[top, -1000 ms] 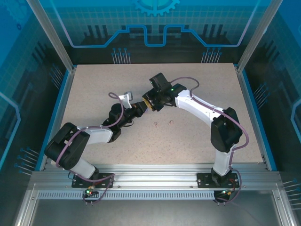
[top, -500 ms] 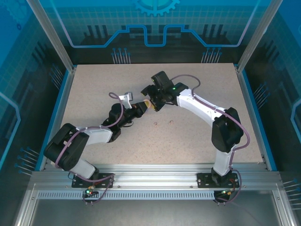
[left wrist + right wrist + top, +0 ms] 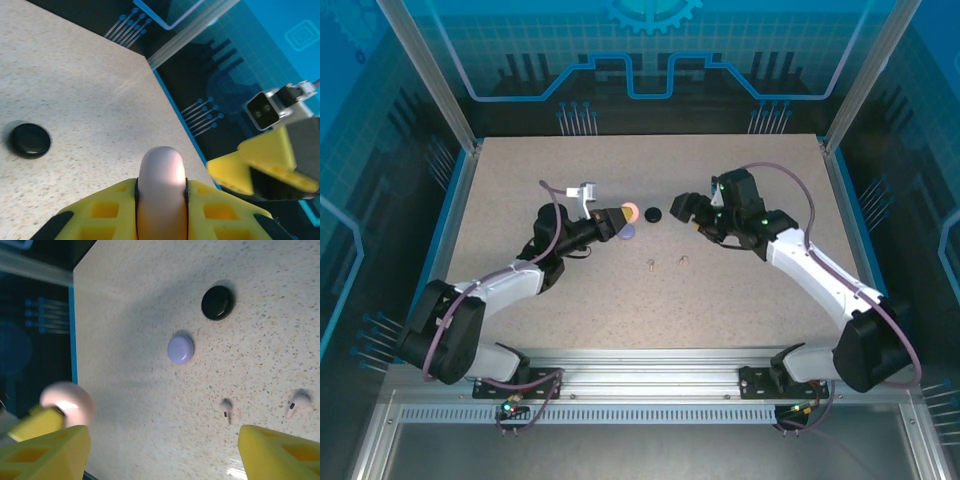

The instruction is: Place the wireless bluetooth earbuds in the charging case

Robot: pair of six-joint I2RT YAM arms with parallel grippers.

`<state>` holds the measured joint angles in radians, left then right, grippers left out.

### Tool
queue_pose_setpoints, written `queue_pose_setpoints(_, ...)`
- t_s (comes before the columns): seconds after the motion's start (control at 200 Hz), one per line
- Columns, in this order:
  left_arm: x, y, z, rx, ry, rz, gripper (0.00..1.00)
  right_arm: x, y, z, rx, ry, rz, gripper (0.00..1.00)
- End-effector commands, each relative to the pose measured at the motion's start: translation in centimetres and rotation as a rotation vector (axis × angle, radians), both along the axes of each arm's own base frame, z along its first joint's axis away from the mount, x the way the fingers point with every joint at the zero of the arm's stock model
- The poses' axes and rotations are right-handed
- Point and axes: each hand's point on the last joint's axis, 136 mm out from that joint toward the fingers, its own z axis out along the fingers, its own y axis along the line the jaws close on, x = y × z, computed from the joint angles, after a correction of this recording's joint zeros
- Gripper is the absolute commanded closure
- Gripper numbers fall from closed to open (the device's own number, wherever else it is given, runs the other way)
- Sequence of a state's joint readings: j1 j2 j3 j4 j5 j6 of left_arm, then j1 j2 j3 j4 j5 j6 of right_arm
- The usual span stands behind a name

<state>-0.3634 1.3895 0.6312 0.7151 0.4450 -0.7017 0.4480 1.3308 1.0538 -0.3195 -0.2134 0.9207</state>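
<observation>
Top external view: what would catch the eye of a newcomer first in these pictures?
The pinkish round case clamped in the left gripper, near the middle of the table, stands out first. Beside it lie a lilac case and a black case, with two pale earbuds nearer the arms. The right gripper stands open to their right.

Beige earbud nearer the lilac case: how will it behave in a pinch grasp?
Likely very light: the earbud is tiny beside the lilac case. Lying flat with bulbous head and thin stem, it may pivot or squirt out. Glossy-looking shell, probably slippery.
</observation>
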Motion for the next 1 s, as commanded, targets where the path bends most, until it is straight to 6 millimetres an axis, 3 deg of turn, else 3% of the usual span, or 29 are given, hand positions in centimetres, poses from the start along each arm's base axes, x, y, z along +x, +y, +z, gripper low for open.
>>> queue_pose_setpoints(0.0,-1.6,-1.1,3.1,0.000,-0.070,-0.134,1.00,-1.2,2.3,3.6,0.018,-0.290,0.275,0.22)
queue_pose_setpoints(0.265,-2.3,-2.1,4.7,-0.030,-0.071,-0.223,1.00,-2.5,5.0,4.9,0.041,-0.389,0.436,0.24)
queue_pose_setpoints(0.55,-2.4,-2.5,5.2,-0.037,-0.069,-0.250,1.00,-1.7,7.0,4.9,0.039,-0.390,0.461,0.27)
queue_pose_setpoints(0.725,-2.7,-2.7,5.6,-0.044,-0.075,-0.272,1.00,-0.5,6.8,3.6,0.007,-0.364,0.424,0.31)
queue_pose_setpoints(0.995,-3.3,-3.1,6.0,-0.053,-0.077,-0.320,1.00,1.2,4.4,1.3,-0.001,-0.300,0.319,0.38)
